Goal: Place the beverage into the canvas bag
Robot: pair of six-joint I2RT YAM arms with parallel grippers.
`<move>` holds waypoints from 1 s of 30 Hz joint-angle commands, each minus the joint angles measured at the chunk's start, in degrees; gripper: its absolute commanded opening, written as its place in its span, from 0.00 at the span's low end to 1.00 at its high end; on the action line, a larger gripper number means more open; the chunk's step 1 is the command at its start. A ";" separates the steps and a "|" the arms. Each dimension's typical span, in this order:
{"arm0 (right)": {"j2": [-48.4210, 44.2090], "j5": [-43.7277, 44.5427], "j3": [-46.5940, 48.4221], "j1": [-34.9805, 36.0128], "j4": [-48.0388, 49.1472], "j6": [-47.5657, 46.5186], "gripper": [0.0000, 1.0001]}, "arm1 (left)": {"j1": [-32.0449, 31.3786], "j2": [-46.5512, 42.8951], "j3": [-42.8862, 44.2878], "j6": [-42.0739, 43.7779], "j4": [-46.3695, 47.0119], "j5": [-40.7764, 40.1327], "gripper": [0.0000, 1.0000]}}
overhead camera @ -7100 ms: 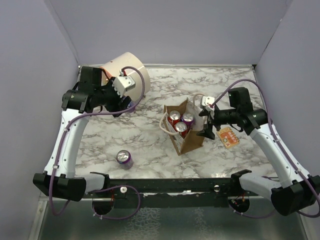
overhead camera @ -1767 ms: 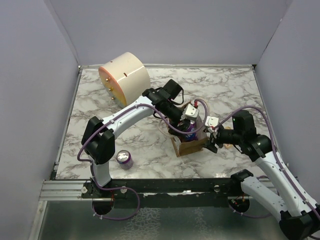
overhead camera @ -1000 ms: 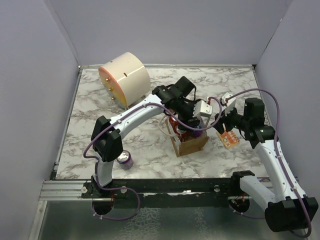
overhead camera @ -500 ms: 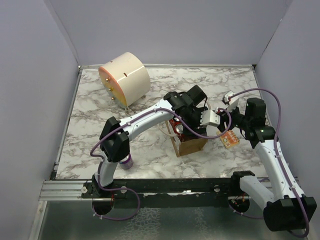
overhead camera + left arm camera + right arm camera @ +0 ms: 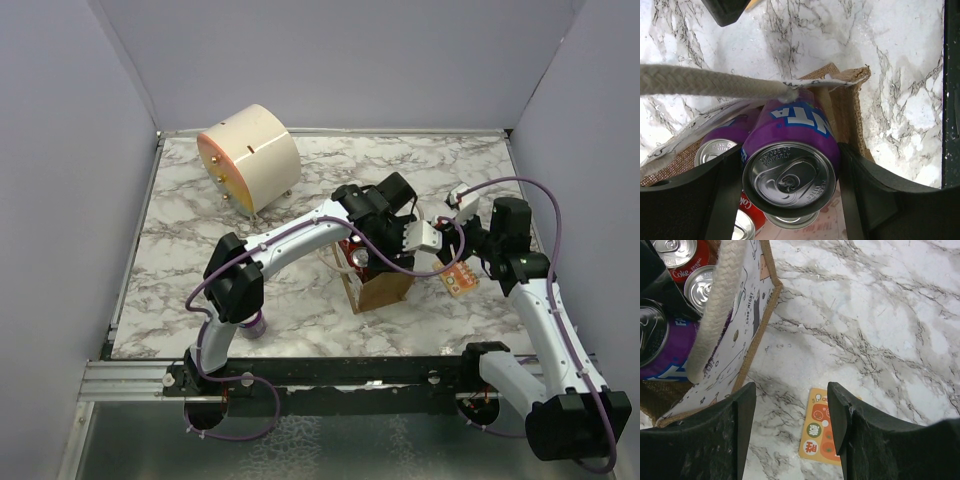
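Observation:
The canvas bag [image 5: 381,291] stands mid-table, tan with whitish rope handles [image 5: 710,84]. My left gripper [image 5: 388,256] is shut on a purple beverage can [image 5: 789,172], held upright in the bag's open top at its right end, against the bag wall [image 5: 847,112]. Under and beside it in the bag are another purple can [image 5: 720,148] and a red Coke can [image 5: 746,226]. A further purple can [image 5: 253,325] stands on the table near the front, partly hidden by my left elbow. My right gripper [image 5: 790,405] is open and empty, just right of the bag [image 5: 754,315].
A large cream cylinder [image 5: 248,157] lies at the back left. An orange card [image 5: 826,436] lies flat on the marble under my right gripper, also seen from above [image 5: 458,279]. Grey walls close in three sides.
My left arm swung from the back left to the bag with a purple can. My right gripper drew away from the bag's right side. In the last half second little moved.

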 commanded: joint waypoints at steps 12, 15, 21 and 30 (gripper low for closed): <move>2.48 -19.10 2.86 1.01 -3.45 -2.97 0.58 | -0.26 1.84 0.35 1.42 1.85 -2.72 0.10; 4.46 -23.62 3.82 1.01 -3.58 -1.94 0.58 | -0.30 2.21 0.24 1.75 1.97 -2.09 0.11; 7.48 -28.93 5.12 1.06 -3.13 0.21 0.57 | -0.27 2.89 -0.28 2.75 1.90 -0.87 0.11; 5.50 -30.45 4.06 0.97 -0.69 3.56 0.57 | -0.30 2.90 -0.49 2.55 3.44 0.62 0.11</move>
